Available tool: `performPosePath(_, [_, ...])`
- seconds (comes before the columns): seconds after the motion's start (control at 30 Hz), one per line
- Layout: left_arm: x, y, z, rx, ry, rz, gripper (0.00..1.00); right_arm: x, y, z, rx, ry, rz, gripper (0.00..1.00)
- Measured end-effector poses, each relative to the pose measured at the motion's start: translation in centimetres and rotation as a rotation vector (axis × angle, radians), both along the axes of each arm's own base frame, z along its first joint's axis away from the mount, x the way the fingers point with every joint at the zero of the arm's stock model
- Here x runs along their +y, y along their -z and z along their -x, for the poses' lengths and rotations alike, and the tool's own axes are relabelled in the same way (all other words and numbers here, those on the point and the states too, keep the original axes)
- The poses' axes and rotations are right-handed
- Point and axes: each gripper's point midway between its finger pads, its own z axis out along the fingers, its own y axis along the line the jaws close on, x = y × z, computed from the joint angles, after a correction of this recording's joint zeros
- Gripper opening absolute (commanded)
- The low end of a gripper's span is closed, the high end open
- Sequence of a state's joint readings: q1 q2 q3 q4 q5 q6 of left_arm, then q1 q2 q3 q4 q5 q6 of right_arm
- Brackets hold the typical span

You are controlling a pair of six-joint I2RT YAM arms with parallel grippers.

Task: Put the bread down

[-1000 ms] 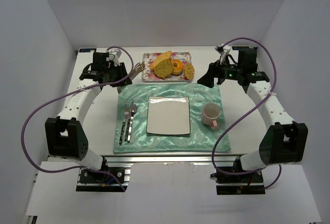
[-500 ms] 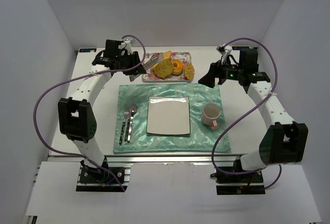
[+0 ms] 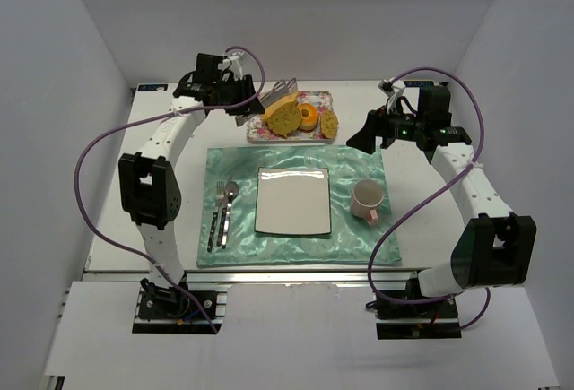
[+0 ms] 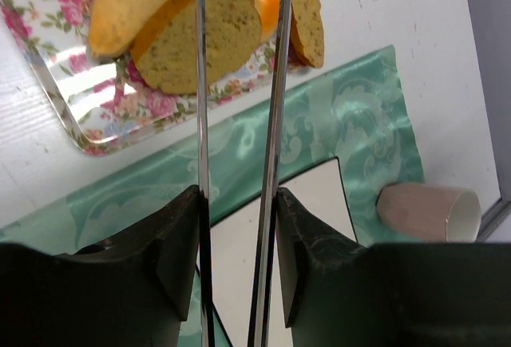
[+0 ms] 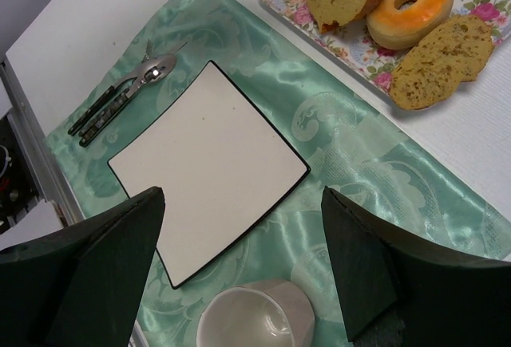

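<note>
Left wrist view shows the left fingers [image 4: 172,259] clenched on tongs [image 4: 201,108], the bread [image 4: 307,16] lying beneath their blades on the tray [image 4: 76,104], long axis slanting across them; right fingers [image 5: 104,275] gape empty.

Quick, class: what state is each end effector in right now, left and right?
The left end effector is closed on the metal tongs.
The right end effector is open, holding nothing.

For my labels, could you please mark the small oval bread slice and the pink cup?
small oval bread slice [image 5: 441,61]: right wrist view, centre of its cut face.
pink cup [image 3: 368,197]: top external view, inside the rim.
</note>
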State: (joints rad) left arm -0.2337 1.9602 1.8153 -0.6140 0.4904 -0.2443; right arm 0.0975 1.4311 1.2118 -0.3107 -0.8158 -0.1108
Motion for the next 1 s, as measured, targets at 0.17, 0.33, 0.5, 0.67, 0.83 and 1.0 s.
performPosePath(0.17, [-0.8,-0.2,-2.5,-0.033,-0.034,-0.044,0.49,0.0,0.0,0.1,0.004,-0.001,-0.004,0.84])
performPosePath(0.33, [-2.0,1.1,-3.9,-0.034,-0.062,-0.106,0.48,0.0,-0.1,0.1,0.006,-0.002,-0.007,0.84])
performPosePath(0.5, [-3.6,2.3,-2.8,-0.018,-0.031,-0.153,0.48,-0.2,-0.1,0.0,0.006,0.004,-0.007,0.84])
performPosePath(0.67, [-6.1,2.2,-0.9,-0.023,0.039,-0.152,0.48,-0.3,0.2,0.0,0.013,0.009,-0.007,0.84])
performPosePath(0.83, [-8.1,2.7,2.0,0.03,0.089,-0.123,0.48,-0.4,0.4,0.0,0.018,0.011,-0.009,0.84])
performPosePath(1.0, [-8.3,4.9,4.1,0.134,0.08,-0.105,0.48,-0.5,0.3,0.0,0.021,0.016,-0.011,0.84])
